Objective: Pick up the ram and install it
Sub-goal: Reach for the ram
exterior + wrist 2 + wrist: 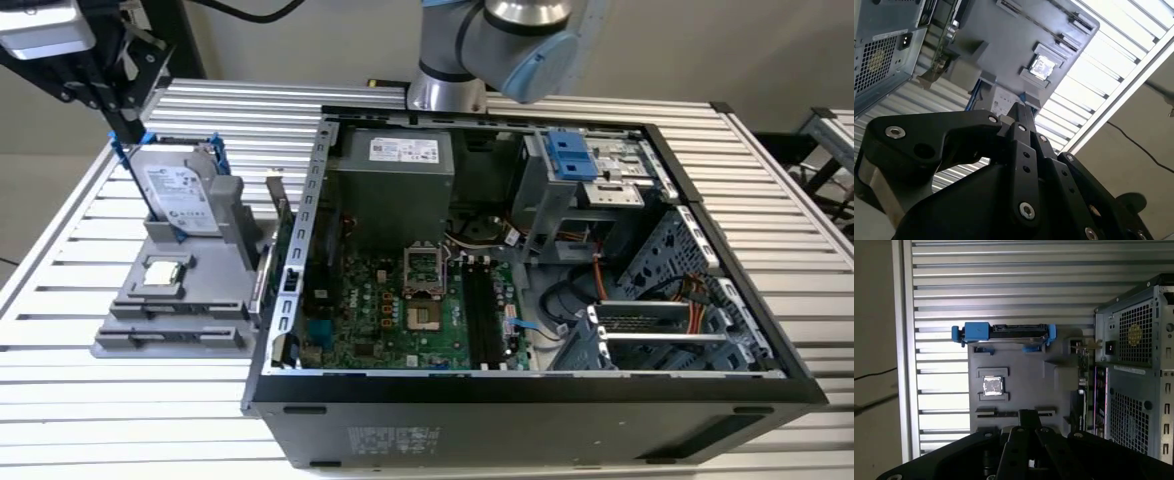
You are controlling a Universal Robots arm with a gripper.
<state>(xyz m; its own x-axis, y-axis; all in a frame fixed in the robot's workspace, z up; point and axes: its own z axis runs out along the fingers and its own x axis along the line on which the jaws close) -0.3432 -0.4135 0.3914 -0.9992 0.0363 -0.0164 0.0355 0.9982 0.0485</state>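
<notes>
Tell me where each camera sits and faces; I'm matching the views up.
Exterior view: off the arm, looking down into the computer case; arm shows.
First wrist view: on the wrist, looking down on the gray holder; claw shows.
Second wrist view: on the wrist, looking slantwise along the claw at the holder.
Both wrist views share the processor chip.

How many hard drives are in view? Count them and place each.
1. The hard drive stands upright on the gray holder, at the exterior view's left of the computer case. Others may be hidden inside it.
</notes>
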